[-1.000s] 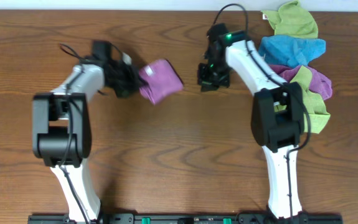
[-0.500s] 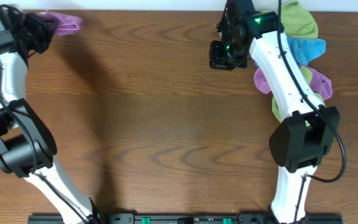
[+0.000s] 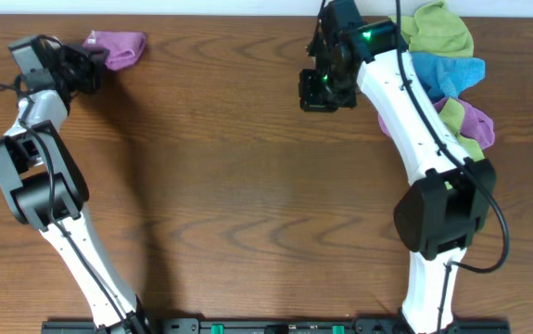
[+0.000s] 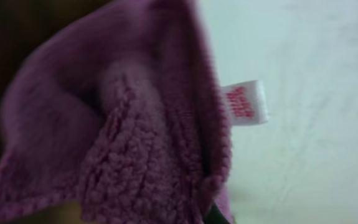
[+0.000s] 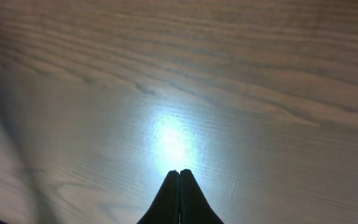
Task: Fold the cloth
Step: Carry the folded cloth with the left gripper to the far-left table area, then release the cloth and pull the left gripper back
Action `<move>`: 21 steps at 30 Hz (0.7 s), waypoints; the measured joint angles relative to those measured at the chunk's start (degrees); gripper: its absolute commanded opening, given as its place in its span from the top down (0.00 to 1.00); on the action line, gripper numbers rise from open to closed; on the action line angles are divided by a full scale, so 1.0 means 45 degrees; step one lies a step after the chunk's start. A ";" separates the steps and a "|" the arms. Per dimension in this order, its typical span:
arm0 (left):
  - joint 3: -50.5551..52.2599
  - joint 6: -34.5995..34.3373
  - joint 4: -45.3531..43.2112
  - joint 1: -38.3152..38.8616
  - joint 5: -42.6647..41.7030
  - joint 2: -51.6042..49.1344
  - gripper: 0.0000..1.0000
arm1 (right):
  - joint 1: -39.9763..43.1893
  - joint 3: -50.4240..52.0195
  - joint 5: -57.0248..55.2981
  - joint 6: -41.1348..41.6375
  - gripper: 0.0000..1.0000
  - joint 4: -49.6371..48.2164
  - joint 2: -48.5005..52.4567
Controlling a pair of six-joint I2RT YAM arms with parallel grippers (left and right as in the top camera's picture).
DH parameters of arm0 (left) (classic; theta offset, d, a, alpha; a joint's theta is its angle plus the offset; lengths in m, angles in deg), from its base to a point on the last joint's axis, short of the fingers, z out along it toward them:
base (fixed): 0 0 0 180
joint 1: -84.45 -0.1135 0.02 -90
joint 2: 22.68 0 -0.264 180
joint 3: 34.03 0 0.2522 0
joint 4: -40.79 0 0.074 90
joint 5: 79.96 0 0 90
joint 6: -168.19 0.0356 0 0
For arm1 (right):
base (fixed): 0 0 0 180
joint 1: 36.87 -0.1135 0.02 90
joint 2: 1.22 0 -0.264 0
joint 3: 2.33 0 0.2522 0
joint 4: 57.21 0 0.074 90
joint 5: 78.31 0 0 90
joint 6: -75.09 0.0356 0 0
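The lilac cloth [image 3: 118,47] lies bunched at the table's far left back corner. My left gripper [image 3: 87,62] is at its left end and shut on it. In the left wrist view the cloth [image 4: 122,124] fills most of the frame, its white tag [image 4: 247,102] sticks out on the right, and it hides the fingers. My right gripper [image 3: 322,93] hovers over bare wood at the back, right of centre. It is shut and empty, and its fingertips [image 5: 179,172] press together above the lit tabletop.
A pile of cloths sits at the back right: lime-green [image 3: 439,28], bright blue [image 3: 442,74], a second purple one [image 3: 475,122] and another green one [image 3: 468,162]. The right arm crosses in front of this pile. The wooden table [image 3: 247,186] has its back edge just behind both grippers.
My left arm has swung the cloth from the table's middle to the far left back corner, then shifted it slightly right. My right gripper has moved back and stayed shut.
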 measured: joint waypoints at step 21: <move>-0.0068 0.2346 0.4269 -0.1651 -0.0801 0.0593 0.04 | -0.0442 0.0000 0.0000 0.0039 0.98 0.0039 0.0000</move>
